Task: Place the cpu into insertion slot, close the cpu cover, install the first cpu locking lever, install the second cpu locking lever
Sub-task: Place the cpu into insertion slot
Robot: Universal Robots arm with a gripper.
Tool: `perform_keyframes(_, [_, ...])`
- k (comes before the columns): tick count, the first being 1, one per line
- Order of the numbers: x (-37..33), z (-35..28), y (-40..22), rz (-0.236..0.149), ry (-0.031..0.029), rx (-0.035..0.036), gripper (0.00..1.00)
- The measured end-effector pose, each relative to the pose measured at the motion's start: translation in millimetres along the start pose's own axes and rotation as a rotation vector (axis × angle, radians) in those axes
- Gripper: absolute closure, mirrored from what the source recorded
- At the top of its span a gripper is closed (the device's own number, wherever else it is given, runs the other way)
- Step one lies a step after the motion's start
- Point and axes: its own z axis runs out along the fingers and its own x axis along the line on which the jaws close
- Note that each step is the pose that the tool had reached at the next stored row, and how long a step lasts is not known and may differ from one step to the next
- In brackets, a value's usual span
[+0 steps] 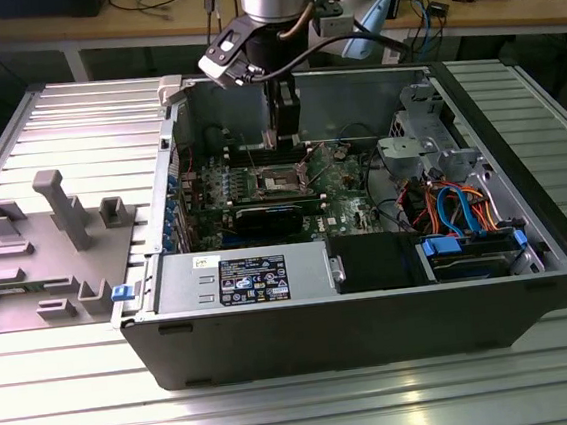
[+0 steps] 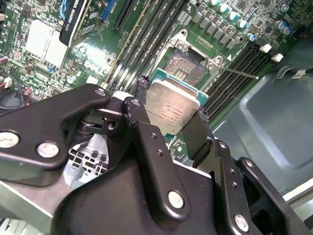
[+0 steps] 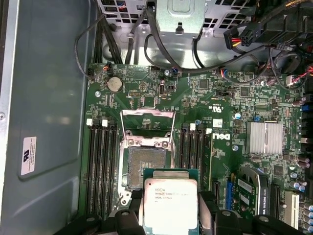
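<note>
My gripper [image 2: 171,110] is shut on the cpu [image 2: 172,107], a flat square chip with a dull silver top, its black fingers [image 2: 138,113] pressing two opposite edges. In the first wrist view the cpu [image 3: 170,203] hangs partly over one edge of the open insertion slot [image 3: 139,166]. The cpu cover [image 3: 147,128], a thin silvery frame, stands raised at the slot's far side. A thin locking lever [image 2: 237,73] sticks out beside the slot [image 2: 186,68]. In the exterior view the gripper [image 1: 284,132] hangs inside the computer case just above the slot [image 1: 280,180].
Rows of memory slots [image 3: 100,166] flank the socket on the green motherboard [image 3: 230,98]. Cables [image 3: 161,49] and a metal cage lie beyond it. The case [image 1: 373,304] holds a power supply [image 1: 240,277] and drive bays [image 1: 468,245]. A grey fixture [image 1: 56,244] sits at the exterior view's left.
</note>
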Motion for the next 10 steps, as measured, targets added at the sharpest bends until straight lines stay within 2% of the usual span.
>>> perform_keyframes(10, [0.1,3.7,-0.1,0.000,-0.0001,0.0001,0.46])
